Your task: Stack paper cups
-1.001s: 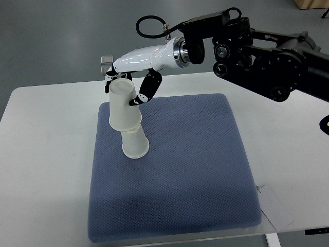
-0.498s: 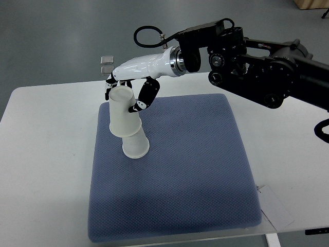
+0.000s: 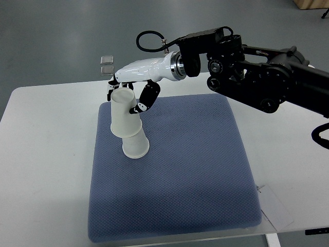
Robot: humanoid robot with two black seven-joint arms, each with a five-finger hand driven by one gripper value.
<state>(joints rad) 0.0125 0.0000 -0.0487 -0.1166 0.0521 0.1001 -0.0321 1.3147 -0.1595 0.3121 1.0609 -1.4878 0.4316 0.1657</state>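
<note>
White right hand [image 3: 127, 91] gripping upper paper cup [image 3: 124, 113], now seated lower on bottom cup [image 3: 135, 144]

Right hand [image 3: 128, 90] outstretched from the black arm [image 3: 262, 77], fingers curled in a grasp.

Bright, even overhead light; soft faint shadows, sharp focus, no glare.

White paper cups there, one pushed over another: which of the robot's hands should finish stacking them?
The right hand. Its fingers already grip the upside-down white paper cup sitting over the lower white paper cup on the blue mat. No left hand is in view.
</note>
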